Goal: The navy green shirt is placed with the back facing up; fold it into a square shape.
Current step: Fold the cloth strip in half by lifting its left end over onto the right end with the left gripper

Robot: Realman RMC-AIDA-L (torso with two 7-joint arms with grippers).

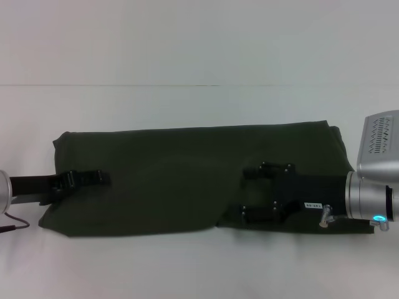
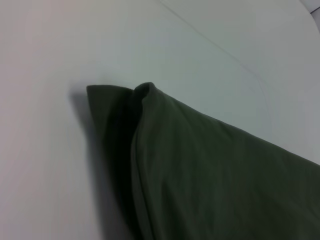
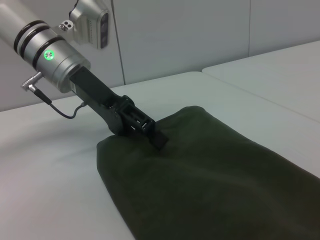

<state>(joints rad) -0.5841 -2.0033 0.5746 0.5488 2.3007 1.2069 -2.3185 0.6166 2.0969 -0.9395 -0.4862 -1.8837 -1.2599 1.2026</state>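
The navy green shirt [image 1: 177,177] lies folded into a long dark band across the white table [image 1: 187,106], plain side up. My left gripper [image 1: 103,177] reaches in from the left, low over the band's left end. In the right wrist view its fingers [image 3: 159,140] are open at the cloth's edge, not pinching the shirt [image 3: 215,180]. My right gripper [image 1: 246,193] hovers over the right half of the band, its two black fingers spread wide apart with nothing between them. The left wrist view shows only a folded corner of the shirt [image 2: 210,175].
The bare white table surface [image 3: 60,170] stretches in front of, behind and to both sides of the shirt. A thin cable [image 1: 15,225] hangs by the left wrist. A second table edge [image 3: 280,65] shows beyond.
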